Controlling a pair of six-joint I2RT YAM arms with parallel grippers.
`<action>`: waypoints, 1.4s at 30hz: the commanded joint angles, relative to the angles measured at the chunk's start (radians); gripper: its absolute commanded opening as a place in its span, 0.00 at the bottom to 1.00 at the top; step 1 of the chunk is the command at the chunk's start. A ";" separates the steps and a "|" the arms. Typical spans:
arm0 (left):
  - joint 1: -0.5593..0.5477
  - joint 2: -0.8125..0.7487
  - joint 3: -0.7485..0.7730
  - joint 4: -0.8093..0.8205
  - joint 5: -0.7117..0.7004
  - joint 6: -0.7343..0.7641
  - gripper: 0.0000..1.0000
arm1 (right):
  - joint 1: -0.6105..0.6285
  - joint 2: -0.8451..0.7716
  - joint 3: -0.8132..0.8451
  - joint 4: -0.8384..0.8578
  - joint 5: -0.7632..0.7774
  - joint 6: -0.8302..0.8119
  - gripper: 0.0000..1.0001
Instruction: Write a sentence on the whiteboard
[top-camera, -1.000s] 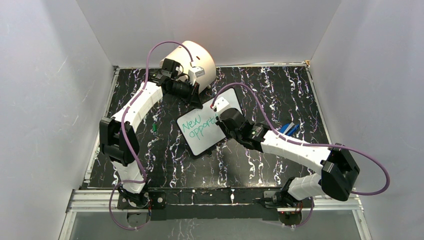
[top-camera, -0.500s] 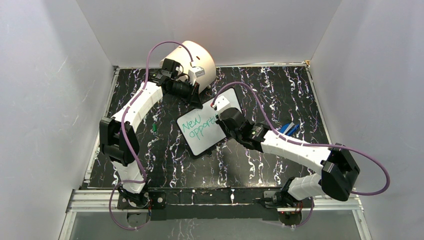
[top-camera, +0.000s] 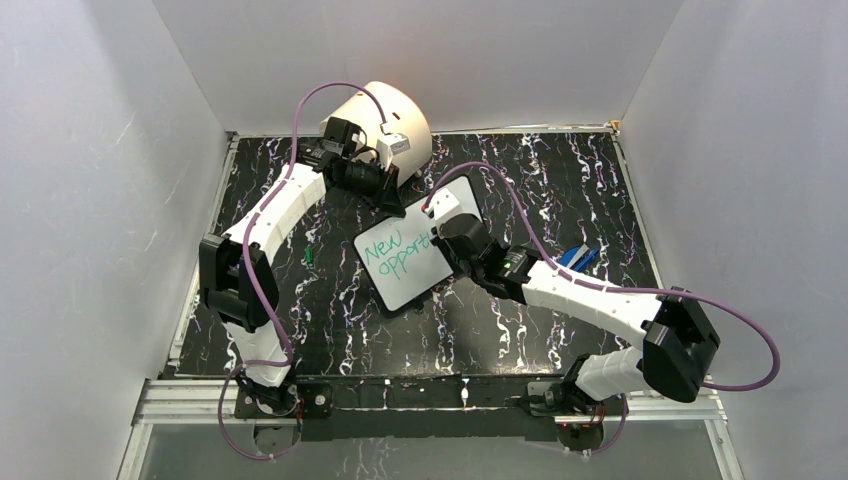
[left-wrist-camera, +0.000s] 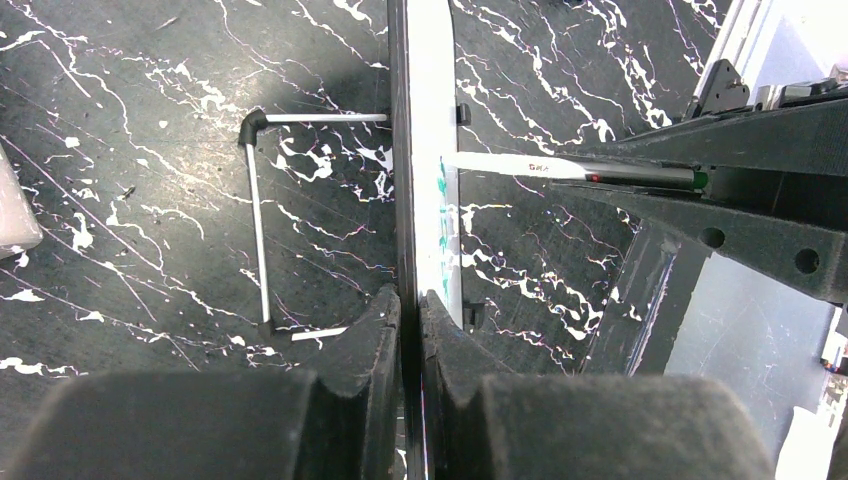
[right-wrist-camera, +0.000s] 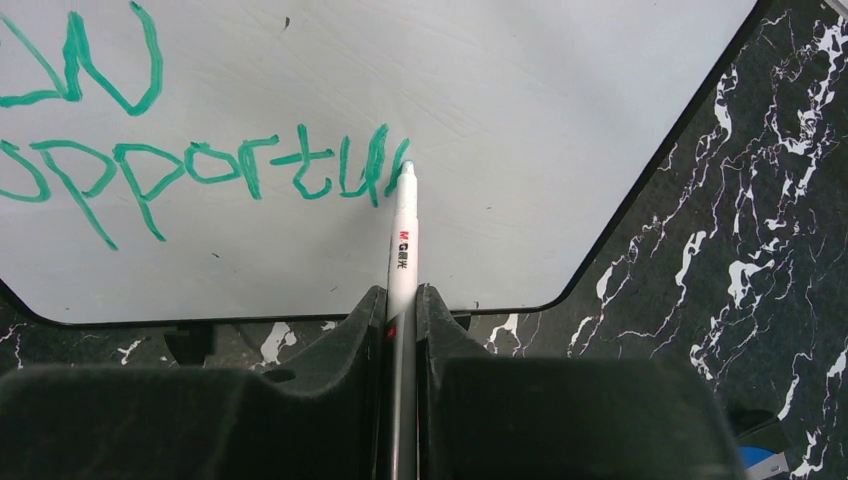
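We log marker (right-wrist-camera: 402, 240) nudged along sentence (right-wrist-camera: 200, 170) | left gripper (left-wrist-camera: 410, 297) clamped on whiteboard (top-camera: 400, 265) | right gripper (right-wrist-camera: 402, 300) clamped on marker | writing incomplete

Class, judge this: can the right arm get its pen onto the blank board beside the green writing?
Probably yes. The pen, held in the right fingers, has its tip on the whiteboard at the end of the writing, and the bare white beside it has nothing in the way.
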 joint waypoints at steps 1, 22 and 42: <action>-0.032 0.024 -0.015 -0.110 -0.010 0.031 0.00 | -0.010 -0.030 0.041 0.096 0.024 -0.009 0.00; -0.032 0.017 -0.014 -0.110 -0.022 0.033 0.00 | -0.033 0.005 0.034 0.008 -0.023 0.025 0.00; -0.032 0.016 -0.016 -0.111 -0.024 0.033 0.00 | -0.033 -0.019 0.009 -0.002 -0.001 0.032 0.00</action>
